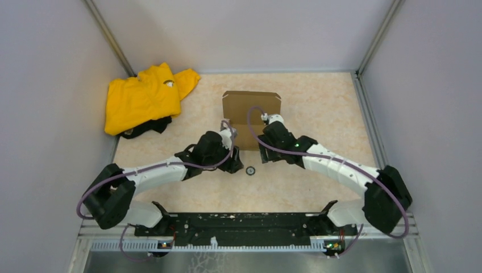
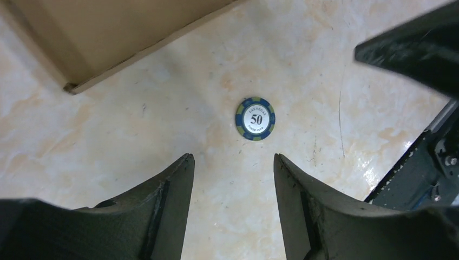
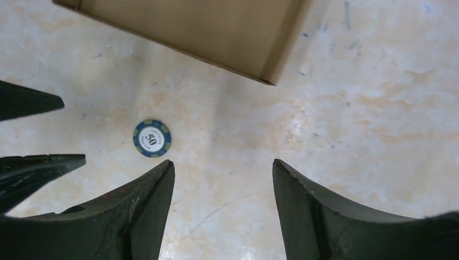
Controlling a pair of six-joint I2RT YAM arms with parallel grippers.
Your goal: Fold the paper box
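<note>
Currently the paper box (image 1: pixel 250 111) points its wide end at the far wall (image 1: pixel 244 34); left claw (image 2: pixel 233 162) and right claw (image 3: pixel 223 168) gape empty.

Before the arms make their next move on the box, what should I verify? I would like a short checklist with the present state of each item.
1. Left end effector open, nothing between its fingers: ok.
2. Right end effector open, nothing between its fingers: ok.
3. Box lies just ahead of both arms: ok.
4. Box fully folded: no.
5. Chip lies apart from the box: ok.
6. Garment lies apart from the box: ok.
</note>
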